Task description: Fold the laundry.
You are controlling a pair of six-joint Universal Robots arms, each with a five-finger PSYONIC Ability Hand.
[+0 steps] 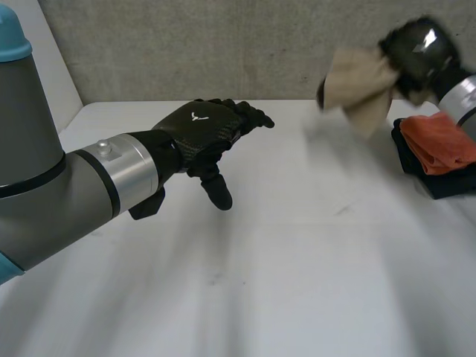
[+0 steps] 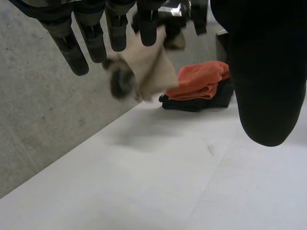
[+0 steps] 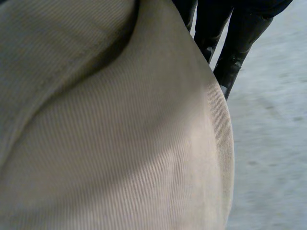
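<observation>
On my screen the right hand is lifted above the far right part of the white table, and it is grasping a beige ribbed cloth. The cloth hangs down from the hand in a bunched shape and it does not touch the table. In the right wrist view the same cloth lies over the palm, and I see the dark fingers just beside its edge, with the table below them.

The left hand is released and holds nothing. It hovers over the middle of the table, with the fingers stretched to the right and the thumb pointing down. In its own wrist view the fingers are straight and apart from each other, and the thumb stands well apart from them. Beyond these fingers I see the beige cloth in the air, in front of the wall.

Near the right edge of the table, below the right hand, lies a folded orange cloth. It rests on top of a folded black cloth. From the left wrist view the orange one is also on the black one, and both lie on the table near the wall.
</observation>
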